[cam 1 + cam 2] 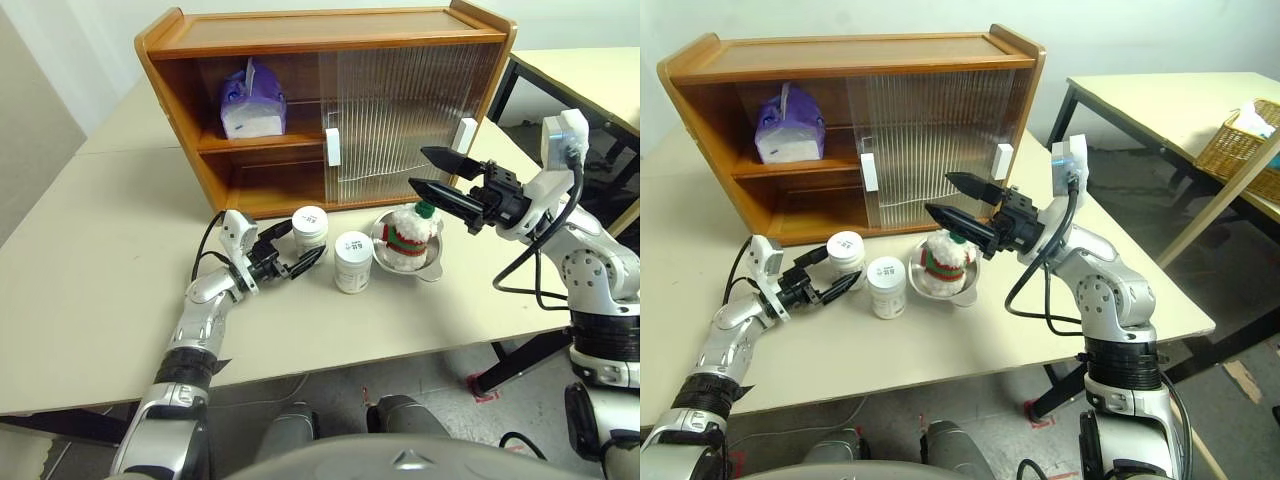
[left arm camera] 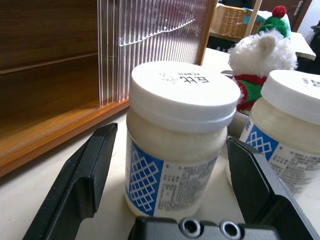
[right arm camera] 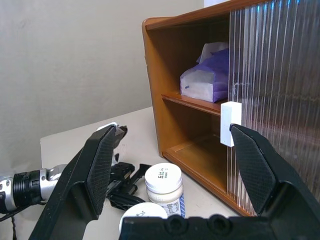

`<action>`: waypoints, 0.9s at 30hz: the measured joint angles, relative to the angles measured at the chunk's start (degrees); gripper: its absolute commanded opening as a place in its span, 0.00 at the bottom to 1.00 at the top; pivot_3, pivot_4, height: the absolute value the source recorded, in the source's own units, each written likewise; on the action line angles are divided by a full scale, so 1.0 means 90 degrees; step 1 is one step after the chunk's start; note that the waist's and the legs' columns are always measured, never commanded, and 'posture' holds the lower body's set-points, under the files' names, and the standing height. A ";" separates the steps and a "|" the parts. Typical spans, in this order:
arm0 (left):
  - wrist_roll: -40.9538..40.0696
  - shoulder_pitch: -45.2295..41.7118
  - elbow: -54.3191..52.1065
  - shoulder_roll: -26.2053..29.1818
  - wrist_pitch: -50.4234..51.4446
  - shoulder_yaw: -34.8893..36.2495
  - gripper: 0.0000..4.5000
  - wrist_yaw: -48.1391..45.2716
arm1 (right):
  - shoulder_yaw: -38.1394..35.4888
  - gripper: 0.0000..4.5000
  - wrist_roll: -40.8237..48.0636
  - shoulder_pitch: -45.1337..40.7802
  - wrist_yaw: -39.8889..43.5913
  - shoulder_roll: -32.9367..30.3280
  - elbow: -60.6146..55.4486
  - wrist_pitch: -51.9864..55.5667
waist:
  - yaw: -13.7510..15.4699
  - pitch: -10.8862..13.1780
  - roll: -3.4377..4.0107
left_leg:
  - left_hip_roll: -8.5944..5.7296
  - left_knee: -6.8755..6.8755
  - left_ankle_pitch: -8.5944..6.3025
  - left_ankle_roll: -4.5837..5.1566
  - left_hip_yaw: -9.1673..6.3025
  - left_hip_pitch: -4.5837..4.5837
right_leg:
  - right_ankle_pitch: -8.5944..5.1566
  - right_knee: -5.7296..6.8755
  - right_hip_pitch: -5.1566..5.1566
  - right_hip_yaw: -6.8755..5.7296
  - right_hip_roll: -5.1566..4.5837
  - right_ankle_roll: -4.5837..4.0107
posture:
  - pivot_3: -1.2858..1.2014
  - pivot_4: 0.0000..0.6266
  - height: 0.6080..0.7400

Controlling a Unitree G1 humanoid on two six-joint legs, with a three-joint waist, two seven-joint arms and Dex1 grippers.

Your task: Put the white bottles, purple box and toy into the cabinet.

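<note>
The left gripper (image 1: 298,262) has its fingers spread wide around one white bottle (image 1: 310,227) without gripping it; the second bottle (image 1: 353,261) and the toy (image 1: 408,236) in its steel bowl (image 1: 432,266) crowd alongside, near the worktop's (image 1: 90,290) middle. The right gripper (image 1: 436,172) hangs wide open and empty before the cabinet (image 1: 300,45), whose upper shelf holds the purple box (image 1: 252,100). The bottles' blue-latticed labels cannot be read.

One lidded white bottle (image 1: 310,229) stands upright between the spread fingers of the left gripper (image 1: 296,262); its twin (image 1: 352,262) stands just beyond. The scarfed toy (image 1: 408,236) sits below the right gripper (image 1: 432,172). The purple box (image 1: 252,100) rests on the cabinet (image 1: 300,40) shelf, well past both.
</note>
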 measured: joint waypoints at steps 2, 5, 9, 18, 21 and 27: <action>0.0044 -0.0014 0.0043 0.0000 0.0000 -0.0019 1.00 0.0025 | -0.0005 1.00 0.0003 0.0006 -0.0029 0.0000 -0.0028 0.0000 | -0.0008 0.0000 0.0000 | 0.0000 0.0000 0.0000 0.0000 0.0000 0.0000 | 0.0000 0.0000 0.0000 0.0000 0.0000 0.0001 | 0.46 0.00 1.00; 0.0150 -0.0056 0.0158 0.0007 0.0000 -0.0027 1.00 0.0121 | -0.0008 1.00 0.0009 0.0041 -0.0045 0.0000 -0.0067 0.0000 | -0.0010 0.0000 0.0000 | 0.0000 0.0000 0.0001 0.0002 0.0000 0.0000 | 0.0000 0.0000 0.0000 0.0000 0.0000 0.0002 | 0.45 0.00 1.00; 0.0211 -0.0072 0.0289 0.0043 0.0004 -0.0036 1.00 0.0186 | -0.0014 1.00 0.0016 0.0071 -0.0059 -0.0001 -0.0091 0.0000 | -0.0020 0.0000 0.0000 | -0.0001 0.0000 0.0001 0.0002 0.0001 0.0000 | 0.0000 -0.0001 0.0001 0.0000 0.0001 0.0004 | 0.45 0.00 1.00; 0.0266 -0.0214 0.0515 0.0021 0.0000 -0.0084 1.00 0.0197 | -0.0025 1.00 0.0054 0.0130 -0.0104 -0.0004 -0.0125 0.0000 | -0.0029 0.0000 0.0000 | -0.0002 0.0002 0.0001 0.0002 0.0002 0.0000 | 0.0002 -0.0001 0.0002 0.0000 0.0001 0.0007 | 0.45 0.00 1.00; 0.0309 -0.0260 0.0574 0.0009 -0.0004 -0.0084 1.00 0.0195 | -0.0026 1.00 0.0057 0.0137 -0.0114 -0.0004 -0.0128 0.0000 | -0.0042 0.0000 0.0000 | -0.0002 0.0002 0.0002 0.0003 0.0002 0.0000 | 0.0002 -0.0001 0.0002 0.0000 0.0000 0.0008 | 0.45 0.00 1.00; 0.0329 -0.0293 0.0649 -0.0033 -0.0030 -0.0082 0.68 0.0171 | -0.0030 1.00 0.0060 0.0160 -0.0157 -0.0007 -0.0132 0.0000 | -0.0076 0.0000 0.0000 | -0.0005 0.0003 0.0003 0.0005 0.0002 0.0000 | 0.0003 -0.0001 0.0004 0.0000 0.0001 0.0013 | 0.45 0.00 1.00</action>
